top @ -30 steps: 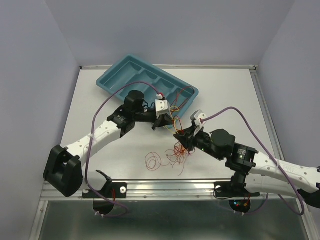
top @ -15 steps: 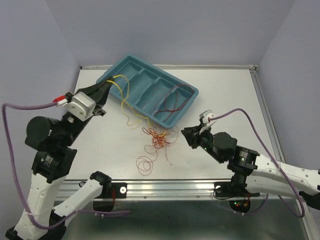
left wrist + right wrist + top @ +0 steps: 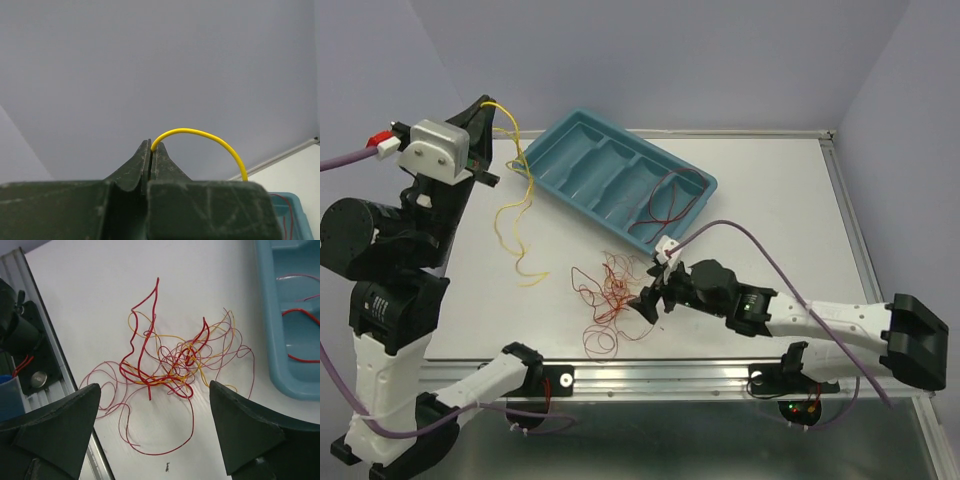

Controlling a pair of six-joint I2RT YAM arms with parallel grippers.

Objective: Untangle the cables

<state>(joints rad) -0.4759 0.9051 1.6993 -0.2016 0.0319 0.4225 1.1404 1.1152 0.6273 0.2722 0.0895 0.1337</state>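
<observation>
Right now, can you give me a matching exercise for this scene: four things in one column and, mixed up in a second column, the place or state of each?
Column 1
1. left gripper
2. right gripper
3. loose red cable
4. tangled bundle

Column 2
A. lies in the blue tray
B. open, facing the bundle
C. shut on the yellow cable, raised
D. lies on the white table

Pairs: 1-C, 2-B, 3-A, 4-D

Mostly plastic and wire here
The cables (image 3: 165,365) look glossy-coated, tray (image 3: 582,150) is smooth plastic with a slight sheen, table (image 3: 770,200) matt white, front rail (image 3: 660,372) brushed metal.
</observation>
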